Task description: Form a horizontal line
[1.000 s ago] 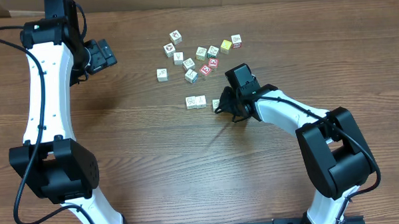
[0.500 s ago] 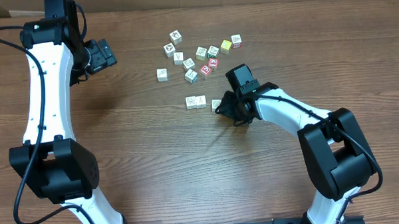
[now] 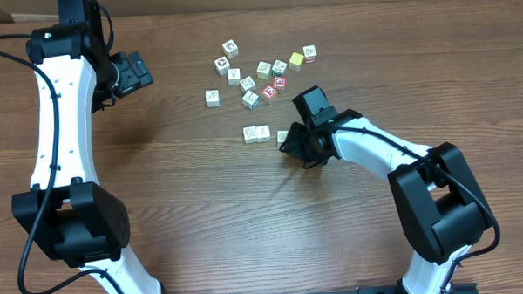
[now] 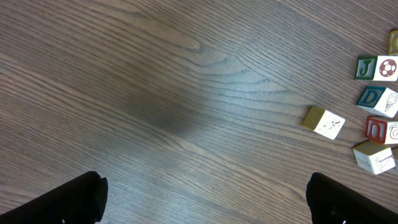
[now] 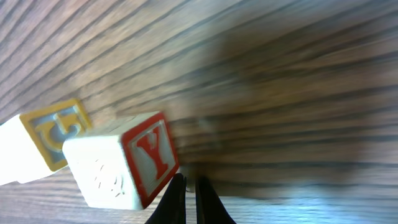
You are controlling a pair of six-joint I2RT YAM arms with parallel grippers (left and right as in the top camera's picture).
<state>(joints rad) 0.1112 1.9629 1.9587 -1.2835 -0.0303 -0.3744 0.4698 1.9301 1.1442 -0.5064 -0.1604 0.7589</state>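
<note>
the right pincer (image 5: 191, 198) covers part of the third cube (image 3: 283, 136) from overhead, so only its left edge shows there. the right wrist view is blurred, but it gives that cube a red face with a y, and a yellow-framed neighbour cut off at the left edge. whether those two touch cannot be told. the pincer's tips are together, a bare sliver between them, gripping nothing, right by the y cube's lower corner. in the left wrist view the left pincer (image 3: 135, 73) shows only as two dark tips at the bottom corners, set wide apart, and some cubes are clipped by the right edge.

the desk (image 3: 185, 193) is brown wood with a long grain (a dull shadow blots it in the left wrist view). a pale strip runs behind its far edge.

the horizontal line (image 3: 257, 133) lies mid-desk, near of the scatter: two cream cubes touching, the third just to their right. twelve loose cubes (image 3: 247, 84) lie far of it, at least two red-faced and one yellow. there are two arms.
</note>
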